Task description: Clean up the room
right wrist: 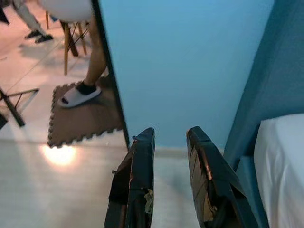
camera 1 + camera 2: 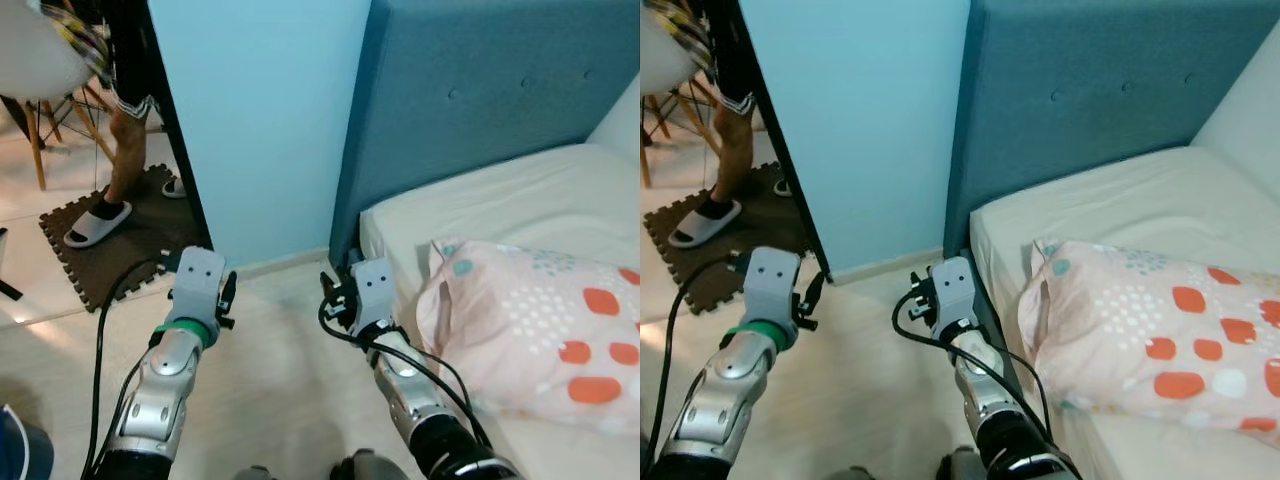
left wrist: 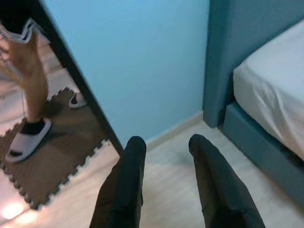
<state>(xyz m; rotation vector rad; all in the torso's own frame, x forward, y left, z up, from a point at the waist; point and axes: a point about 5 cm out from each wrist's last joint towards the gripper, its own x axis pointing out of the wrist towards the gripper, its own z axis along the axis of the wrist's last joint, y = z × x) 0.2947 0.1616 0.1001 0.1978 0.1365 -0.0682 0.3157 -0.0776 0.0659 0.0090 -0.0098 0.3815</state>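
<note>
Head views (L/R eye): standing at corner btw bed (image 2: 520, 200) and light-blue wall (image 2: 260, 130), facing wall. Pillow (image 2: 540, 335) w/ orange and teal dots lying on mattress near its edge, beside blue headboard (image 2: 480, 90). Left gripper (image 2: 228, 297) and right gripper (image 2: 331, 300) both raised over pale floor (image 2: 270, 370), carrying nothing. Judged: cleanup far from finished or btw steps — nothing in hand, no obvious stray item on the floor strip visible; pillow possibly already put on bed, can't confirm. Left to do, by guess: turn, look for more clutter.

Around: person's leg (image 2: 122, 150) in slide sandal (image 2: 97, 224) on brown foam mat (image 2: 130, 240) past dark door frame; white chair (image 2: 40, 60) w/ wooden legs beyond. Cable looping from each forearm. Tight spot: wall ahead, bed frame just beside right arm, person near doorway — turning needs care.

Left wrist view: black fingers (image 3: 126, 185) apart, released, nothing btw them; floor, skirting, bed-frame corner, sandal on mat ahead.

Right wrist view: fingers (image 1: 137, 185) apart too, empty; same wall, mat, chair legs; mattress edge to one side.
</note>
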